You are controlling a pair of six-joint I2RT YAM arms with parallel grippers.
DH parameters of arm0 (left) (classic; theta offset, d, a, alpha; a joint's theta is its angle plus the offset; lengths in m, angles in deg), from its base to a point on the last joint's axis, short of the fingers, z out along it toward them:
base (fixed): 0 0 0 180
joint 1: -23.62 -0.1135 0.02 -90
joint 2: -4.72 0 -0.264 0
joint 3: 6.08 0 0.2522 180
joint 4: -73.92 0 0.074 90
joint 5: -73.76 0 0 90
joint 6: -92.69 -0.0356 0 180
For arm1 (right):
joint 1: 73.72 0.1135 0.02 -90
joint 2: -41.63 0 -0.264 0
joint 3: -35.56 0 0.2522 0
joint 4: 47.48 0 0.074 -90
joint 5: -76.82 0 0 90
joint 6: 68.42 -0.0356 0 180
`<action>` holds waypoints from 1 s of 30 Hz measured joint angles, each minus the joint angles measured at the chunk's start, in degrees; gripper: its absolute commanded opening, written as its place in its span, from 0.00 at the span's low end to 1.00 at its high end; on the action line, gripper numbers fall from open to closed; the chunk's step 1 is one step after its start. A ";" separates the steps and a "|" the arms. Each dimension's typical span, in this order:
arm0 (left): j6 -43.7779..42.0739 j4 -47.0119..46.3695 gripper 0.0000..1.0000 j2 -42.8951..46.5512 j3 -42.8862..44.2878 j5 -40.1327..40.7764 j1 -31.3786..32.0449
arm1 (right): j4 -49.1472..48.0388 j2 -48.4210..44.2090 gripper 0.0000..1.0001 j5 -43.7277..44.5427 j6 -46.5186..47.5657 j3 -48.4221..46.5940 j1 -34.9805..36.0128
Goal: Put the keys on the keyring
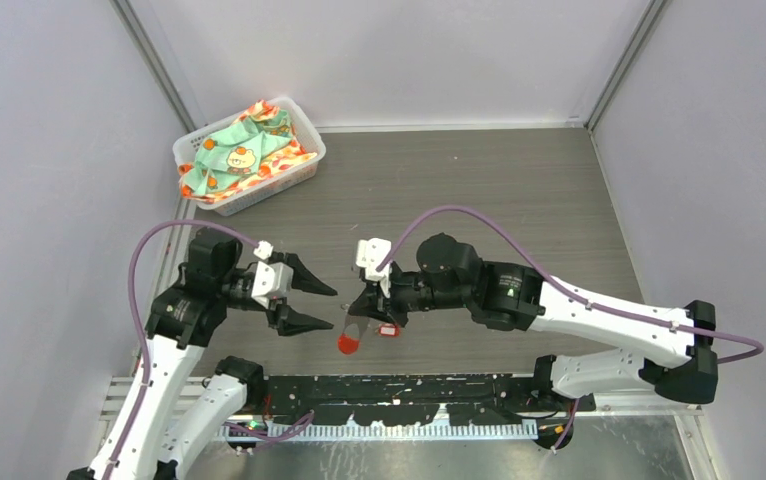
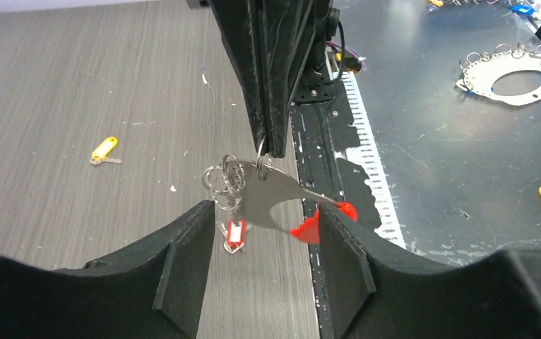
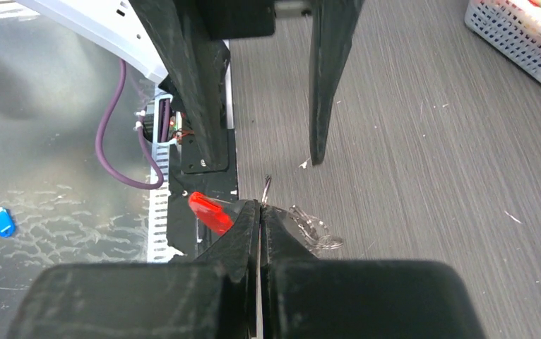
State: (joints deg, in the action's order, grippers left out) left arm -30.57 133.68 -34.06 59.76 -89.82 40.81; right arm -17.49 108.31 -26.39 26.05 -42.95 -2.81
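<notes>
Left wrist view: my right gripper [image 2: 266, 150] pinches the keyring [image 2: 275, 198] aloft, the red key [image 2: 234, 234] lying on the table below it.
My left gripper [image 2: 264, 212] gapes empty just beside the ring. The yellow key [image 2: 104, 150] lies well apart on the table [image 2: 77, 85], and I judge gripping the ring with my left gripper comes next.

Even, diffuse overhead light is filling all three views, and shadows on the table [image 1: 519, 190] are falling soft and faint. The metal plate [image 2: 451, 176] is throwing back mottled glare. Up close, the left gripper [image 2: 265, 208] and right gripper [image 3: 260, 206] are appearing dark and slightly soft; the table grain beyond is rendering sharp.
</notes>
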 measured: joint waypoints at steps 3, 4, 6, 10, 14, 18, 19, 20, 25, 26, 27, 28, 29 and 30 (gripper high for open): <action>-0.98 1.36 0.48 -1.53 0.02 0.15 0.00 | 3.61 2.29 0.01 -0.46 1.18 -4.57 0.00; -1.33 1.66 0.44 -1.95 0.11 0.26 0.00 | 4.50 2.86 0.01 -0.63 1.53 -5.42 0.00; -1.90 1.95 0.38 -2.67 0.35 0.31 0.00 | 6.14 3.52 0.01 -0.98 2.10 -6.21 0.00; -2.27 2.14 0.30 -2.99 0.81 0.31 0.00 | 8.59 4.79 0.01 -1.70 3.19 -6.99 0.00; -2.84 2.36 0.26 -2.97 1.33 0.24 0.00 | 10.23 6.19 0.01 -2.38 4.04 -7.93 0.00; -4.02 3.65 0.29 -2.75 1.33 0.00 0.11 | 11.50 6.64 0.01 -2.82 4.81 -8.76 0.00; -4.59 4.20 0.31 -2.78 1.33 0.00 0.20 | 11.76 6.78 0.01 -2.97 4.96 -9.14 0.00; -5.09 4.74 0.35 -2.82 1.33 0.02 0.26 | 11.91 6.91 0.01 -3.13 5.20 -9.55 0.00; -9.18 8.46 0.48 -3.02 1.40 0.50 0.63 | 13.03 8.39 0.01 -4.46 6.36 -12.02 0.00; -9.55 8.85 0.48 -3.02 1.42 0.59 0.70 | 13.03 8.63 0.01 -4.59 6.43 -12.28 0.00; -9.97 9.14 0.46 -3.04 1.42 0.70 0.74 | 13.09 8.96 0.01 -4.81 6.62 -12.61 0.00; -10.36 9.18 0.43 -3.06 1.46 0.74 0.76 | 13.16 9.20 0.01 -4.98 6.80 -12.85 0.00; -10.58 9.22 0.40 -3.10 1.53 0.83 0.81 | 13.25 9.44 0.01 -5.18 7.02 -13.00 0.00; -10.78 9.27 0.37 -3.23 1.73 0.94 0.81 | 13.53 9.62 0.01 -5.29 7.15 -13.14 0.00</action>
State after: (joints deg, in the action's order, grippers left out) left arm -41.34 142.95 -37.30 61.48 -88.88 41.61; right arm -3.96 117.93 -31.68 33.20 -56.08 -2.81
